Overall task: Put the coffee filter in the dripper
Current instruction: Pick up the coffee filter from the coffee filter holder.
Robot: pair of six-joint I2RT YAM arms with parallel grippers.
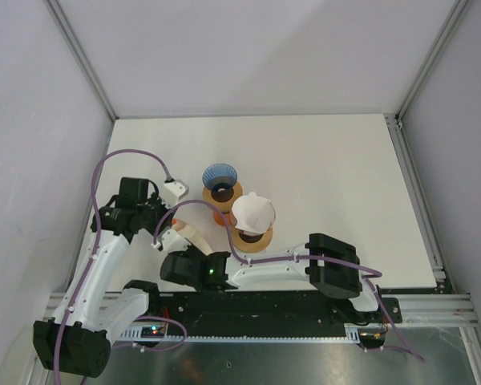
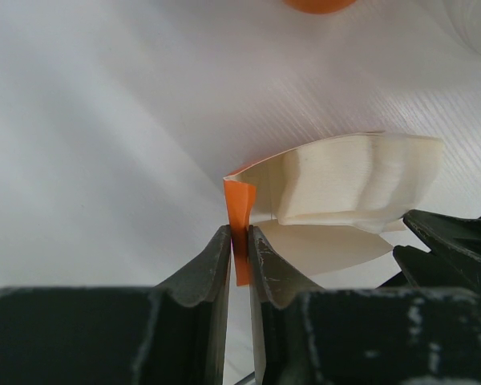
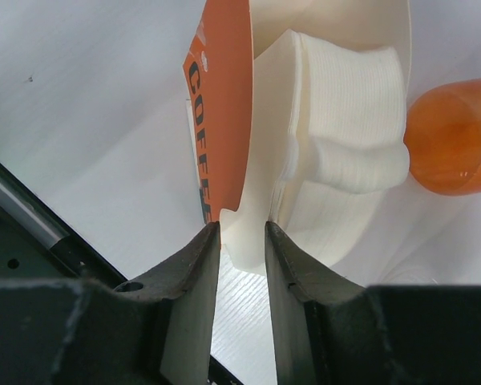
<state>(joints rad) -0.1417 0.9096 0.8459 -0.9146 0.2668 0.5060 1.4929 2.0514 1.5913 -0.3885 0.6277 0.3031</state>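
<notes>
Left tool (image 2: 240,238) pinches orange card flap (image 2: 240,202); ribbed white filters (image 2: 361,180), possibly bent.

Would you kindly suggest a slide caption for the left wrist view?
Left gripper pinches the filter pack's orange flap, white coffee filters showing beside it.

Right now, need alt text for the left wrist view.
The left gripper is shut on the orange edge of an opened filter pack, seen against the white table. A stack of white coffee filters bulges out of the pack to the right. The black fingertips of the right gripper reach in at lower right.
</notes>
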